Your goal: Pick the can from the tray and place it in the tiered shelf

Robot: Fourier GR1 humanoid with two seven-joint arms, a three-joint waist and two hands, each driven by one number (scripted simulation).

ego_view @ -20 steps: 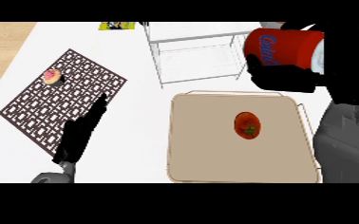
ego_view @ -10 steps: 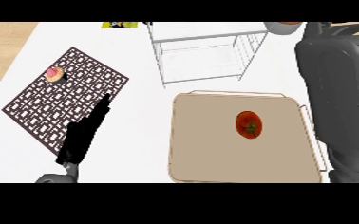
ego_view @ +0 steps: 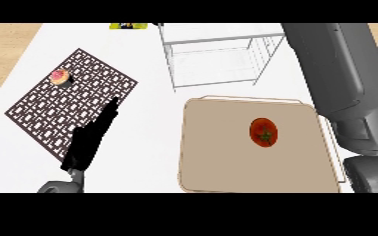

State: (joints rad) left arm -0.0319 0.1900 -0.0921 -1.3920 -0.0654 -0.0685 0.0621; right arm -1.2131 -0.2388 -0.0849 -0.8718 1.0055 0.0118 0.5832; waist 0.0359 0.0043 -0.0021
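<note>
- Worktop [ego_view: 155, 110]: white surface carrying every item listed below.
- Tray [ego_view: 221, 165]: beige and rectangular, at lower right. It holds one tomato and no can.
- Mat [ego_view: 44, 115]: dark lattice pattern, lying at the left, well apart from the tray.
- Right forearm [ego_view: 328, 65]: grey, running up the right side past the tray and beside the shelf to the top edge. The right robot hand lies beyond that edge, so its state cannot be told.
- Tiered shelf [ego_view: 214, 60]: white wire frame, just behind the tray. No can shows on the visible tier.
- Left robot hand [ego_view: 92, 140]: released, with its fingers straight. It rests at lower left along the mat's near edge and holds nothing.
- Tomato [ego_view: 263, 131]: red, near the tray's centre.
- Small pink item [ego_view: 59, 76]: sits on the mat's far corner. Its type is unclear.
- Can: not visible in this view, so its position cannot be confirmed. Judged handling: rigid, smooth-sided, fairly light, with thin walls that may dent. Grasp it across the side wall at mid-height and keep it upright.
</note>
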